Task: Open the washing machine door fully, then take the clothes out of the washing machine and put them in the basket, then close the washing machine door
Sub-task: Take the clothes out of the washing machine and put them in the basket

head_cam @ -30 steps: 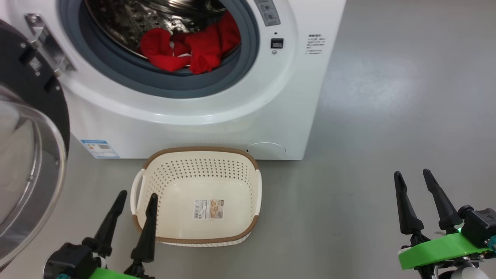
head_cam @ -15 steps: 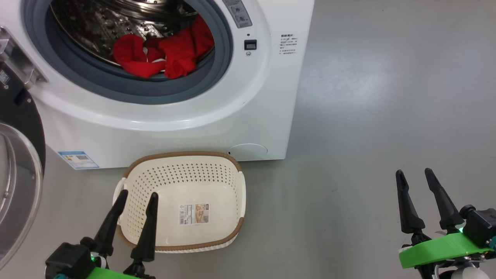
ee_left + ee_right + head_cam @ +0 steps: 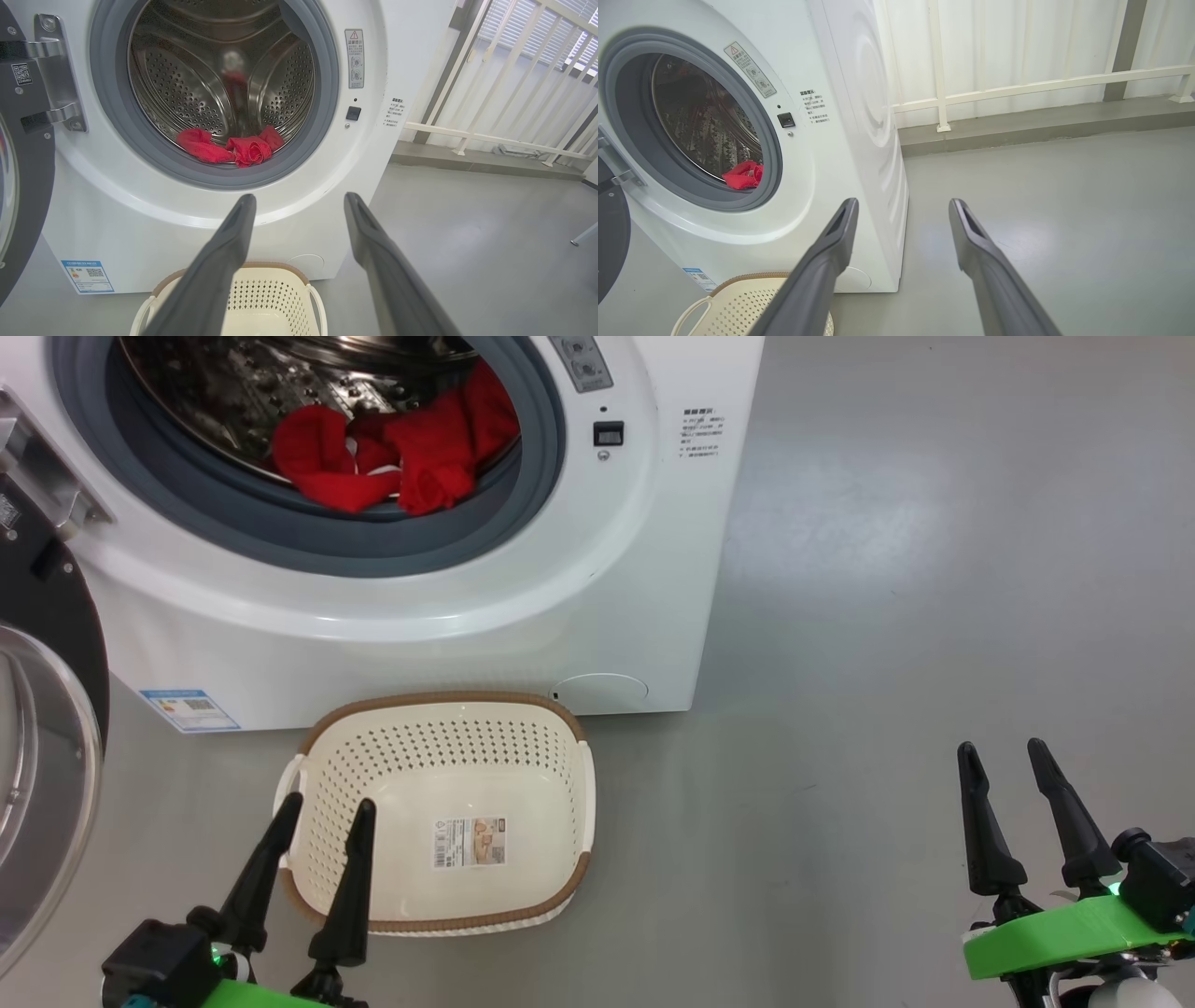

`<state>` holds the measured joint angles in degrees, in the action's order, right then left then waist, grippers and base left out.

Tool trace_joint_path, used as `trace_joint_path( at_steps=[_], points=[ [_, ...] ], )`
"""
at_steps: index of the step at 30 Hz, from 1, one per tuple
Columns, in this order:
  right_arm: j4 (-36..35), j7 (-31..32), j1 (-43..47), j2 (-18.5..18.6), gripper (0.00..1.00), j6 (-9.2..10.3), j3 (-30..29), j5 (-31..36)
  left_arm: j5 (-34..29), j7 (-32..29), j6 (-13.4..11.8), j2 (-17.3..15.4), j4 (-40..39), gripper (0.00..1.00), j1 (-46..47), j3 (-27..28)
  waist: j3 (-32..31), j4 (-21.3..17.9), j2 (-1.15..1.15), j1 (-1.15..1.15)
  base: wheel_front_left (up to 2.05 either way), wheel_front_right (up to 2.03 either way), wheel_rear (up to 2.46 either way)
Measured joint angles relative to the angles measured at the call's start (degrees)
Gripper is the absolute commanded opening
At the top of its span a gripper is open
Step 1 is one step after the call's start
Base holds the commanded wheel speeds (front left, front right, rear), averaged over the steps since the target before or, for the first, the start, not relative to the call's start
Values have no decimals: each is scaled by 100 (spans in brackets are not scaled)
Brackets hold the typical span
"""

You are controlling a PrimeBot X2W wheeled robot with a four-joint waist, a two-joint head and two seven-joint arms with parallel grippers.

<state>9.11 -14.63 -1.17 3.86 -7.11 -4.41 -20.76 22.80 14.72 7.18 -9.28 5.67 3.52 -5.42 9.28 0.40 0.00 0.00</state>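
- Black-ringed glass, the washing machine door (image 3: 42, 756) hangs swung wide at the far left, so I judge the opening step done.
- Dark fingers of my left claw (image 3: 328, 802) stand spread with nothing between them, over the near left corner of the basket (image 3: 439, 695).
- Cream plastic, the basket sits on the floor (image 3: 840, 616) just in front of the washing machine (image 3: 420, 635), its stickered base showing: no clothes in it yet.
- Red, the clothes (image 3: 401, 453) lie at the front lip of the drum (image 3: 187, 88) against the grey gasket (image 3: 373, 546). From my left claw they are farther off, higher and a little right, and the heap's long axis runs left to right across the opening.
- My left arm is plainly the nearer; I judge the next reach is its own, forward and up over the basket.
- My right claw (image 3: 999, 747) hangs well off to the right over the floor, fingers likewise spread and empty.
- The left wrist view looks straight into the drum and shows how low the heap lies; the head view gives the basket's inside; the right wrist view catches a small corner of red past the gasket.
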Motion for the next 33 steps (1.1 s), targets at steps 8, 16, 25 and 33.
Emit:
trace_joint_path(
  at_steps=[8,16,25,33],
  points=[
    [-20,0,-1,-2,100,0,8,0,43,0,0,-21,-1,100,9,0,9,15,0,0,56,-63,7],
    [-27,0,-4,-3,100,0,8,0,49,0,0,-27,-1,100,31,9,52,14,0,0,112,-122,10],
    [-27,0,-21,-5,100,0,16,0,51,0,0,-30,2,100,154,12,92,26,0,0,79,-85,5],
    [-33,0,-21,-5,100,0,25,-1,126,0,0,-30,31,100,153,5,98,45,0,0,3,-3,0]
  ],
)
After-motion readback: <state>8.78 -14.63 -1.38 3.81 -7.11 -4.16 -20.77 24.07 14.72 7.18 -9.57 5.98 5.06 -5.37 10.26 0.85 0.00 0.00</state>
